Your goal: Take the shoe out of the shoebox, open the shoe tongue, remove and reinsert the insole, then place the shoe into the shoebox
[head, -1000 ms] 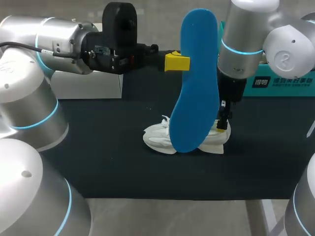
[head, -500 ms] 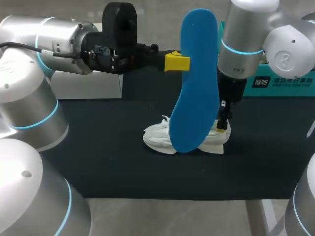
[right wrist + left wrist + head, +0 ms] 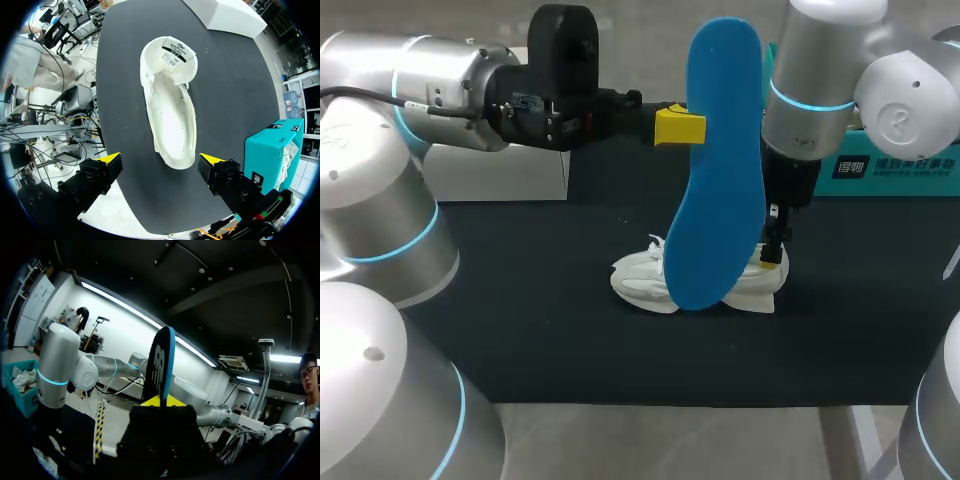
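Shoe (image 3: 640, 280) lay on your black table (image 3: 520, 300); left gripper (image 3: 161, 401) clamped the blue insole (image 3: 720, 150), right gripper (image 3: 160, 159) hung open.

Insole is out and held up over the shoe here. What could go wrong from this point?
1. The left gripper pinches the blue insole by one edge on its upper part; the long free end may twist or slip during reinsertion.
2. The right gripper stands open around the heel of the white shoe, not clamping it, so the shoe may slide on the table when the insole pushes in.
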Robot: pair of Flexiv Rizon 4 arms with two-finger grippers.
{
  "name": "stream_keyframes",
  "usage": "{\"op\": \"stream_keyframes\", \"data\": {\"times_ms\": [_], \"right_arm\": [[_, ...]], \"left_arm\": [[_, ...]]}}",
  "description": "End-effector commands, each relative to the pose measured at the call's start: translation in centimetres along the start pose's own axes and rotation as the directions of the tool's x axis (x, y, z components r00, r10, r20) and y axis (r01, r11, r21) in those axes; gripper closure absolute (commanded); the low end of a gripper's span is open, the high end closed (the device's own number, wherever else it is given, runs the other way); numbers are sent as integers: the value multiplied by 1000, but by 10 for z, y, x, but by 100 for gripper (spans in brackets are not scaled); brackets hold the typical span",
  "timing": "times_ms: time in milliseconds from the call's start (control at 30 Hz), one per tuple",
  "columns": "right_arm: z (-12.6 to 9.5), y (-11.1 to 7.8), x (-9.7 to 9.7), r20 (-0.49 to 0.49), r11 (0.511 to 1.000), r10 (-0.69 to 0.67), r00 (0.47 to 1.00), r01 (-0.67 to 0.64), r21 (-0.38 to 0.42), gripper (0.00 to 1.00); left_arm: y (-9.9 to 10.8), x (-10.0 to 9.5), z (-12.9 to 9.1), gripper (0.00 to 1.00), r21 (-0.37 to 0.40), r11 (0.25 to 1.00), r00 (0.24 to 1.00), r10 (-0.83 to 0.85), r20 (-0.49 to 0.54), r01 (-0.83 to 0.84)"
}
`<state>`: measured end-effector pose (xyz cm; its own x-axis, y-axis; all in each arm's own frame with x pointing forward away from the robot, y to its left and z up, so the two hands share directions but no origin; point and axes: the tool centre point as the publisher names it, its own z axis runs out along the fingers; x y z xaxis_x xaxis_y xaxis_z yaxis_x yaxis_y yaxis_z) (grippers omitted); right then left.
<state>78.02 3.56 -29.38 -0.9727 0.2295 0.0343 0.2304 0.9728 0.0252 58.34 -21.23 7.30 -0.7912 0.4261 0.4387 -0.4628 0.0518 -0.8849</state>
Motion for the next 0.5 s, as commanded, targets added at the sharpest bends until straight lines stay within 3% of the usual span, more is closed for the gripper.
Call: {"op": "stream_keyframes", "data": {"times_ms": [33,367,500], "right_arm": [[1,0,0,1,1000,0,1000,0,1,0],[1,0,0,1,1000,0,1000,0,1,0],[2,2,-12,13,1000,-25,1000,25,12,0]], "left_arm": [[0,0,0,100,0,1000,1000,0,0,0],[0,0,0,100,0,1000,1000,0,0,0],[0,0,0,100,0,1000,1000,0,0,0]]}}
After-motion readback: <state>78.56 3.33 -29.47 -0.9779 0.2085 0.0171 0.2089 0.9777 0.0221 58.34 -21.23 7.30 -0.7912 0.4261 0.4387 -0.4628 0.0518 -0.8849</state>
